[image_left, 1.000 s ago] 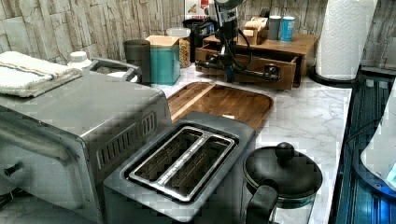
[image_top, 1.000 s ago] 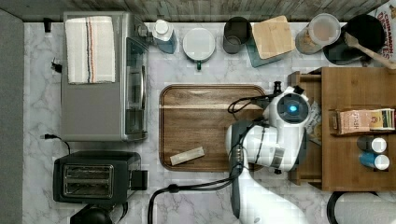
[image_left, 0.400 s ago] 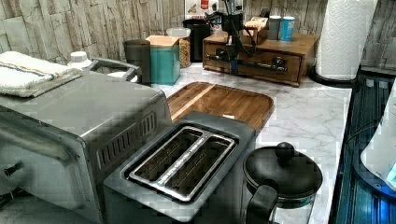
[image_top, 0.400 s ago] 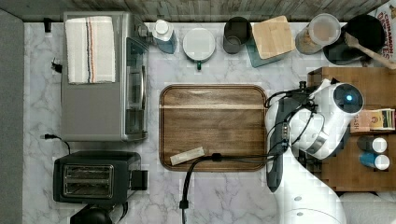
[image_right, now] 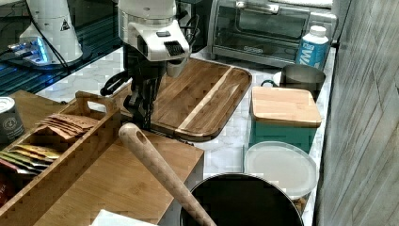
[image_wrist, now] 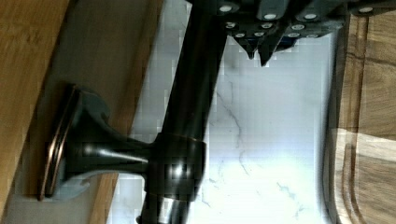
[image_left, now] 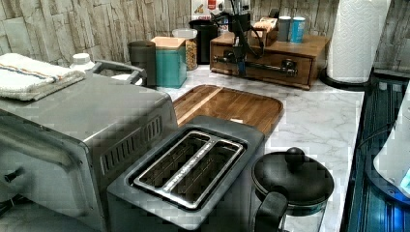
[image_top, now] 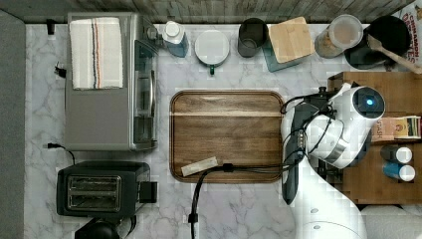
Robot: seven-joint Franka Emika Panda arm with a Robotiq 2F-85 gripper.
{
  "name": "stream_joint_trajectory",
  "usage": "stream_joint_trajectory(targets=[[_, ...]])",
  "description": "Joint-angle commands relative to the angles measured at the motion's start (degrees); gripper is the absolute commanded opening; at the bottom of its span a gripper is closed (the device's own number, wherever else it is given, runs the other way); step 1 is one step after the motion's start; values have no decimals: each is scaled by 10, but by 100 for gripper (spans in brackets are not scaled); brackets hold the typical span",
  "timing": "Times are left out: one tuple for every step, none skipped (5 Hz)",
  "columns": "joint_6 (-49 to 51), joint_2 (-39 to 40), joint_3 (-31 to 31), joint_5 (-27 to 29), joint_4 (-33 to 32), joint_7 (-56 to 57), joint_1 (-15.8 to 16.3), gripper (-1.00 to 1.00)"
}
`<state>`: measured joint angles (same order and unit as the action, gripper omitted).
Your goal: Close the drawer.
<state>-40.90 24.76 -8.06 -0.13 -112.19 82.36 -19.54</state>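
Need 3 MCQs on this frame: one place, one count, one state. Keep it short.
1. Where is the gripper?
A. over the toaster
B. at the drawer front, by its dark bar handle
C. above the tray

2. How many slots does the toaster have?
A. one
B. two
C. four

3. The drawer is:
A. pulled fully out
B. removed
C. pushed in, front about flush with the cabinet

Key: 1 B, the wrist view shows the handle right beside the fingers; 2 B, the left view shows two slots; 3 C, the left view shows the front flush.

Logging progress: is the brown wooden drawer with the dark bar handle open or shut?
Shut: the brown wooden drawer front sits flush with the wooden cabinet.
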Motion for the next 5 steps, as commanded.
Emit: stream_joint_trajectory(targets=[[-14,-37,-79,-53,92,-37,-36,-100],[-15,-36,-89,-48,92,-34,-27,-100],[-15,-35,-94,-45,92,-32,-22,-100],[-15,-35,-96,-44,92,-31,-21,-100],[-15,-35,-97,-44,92,-31,-20,-100]])
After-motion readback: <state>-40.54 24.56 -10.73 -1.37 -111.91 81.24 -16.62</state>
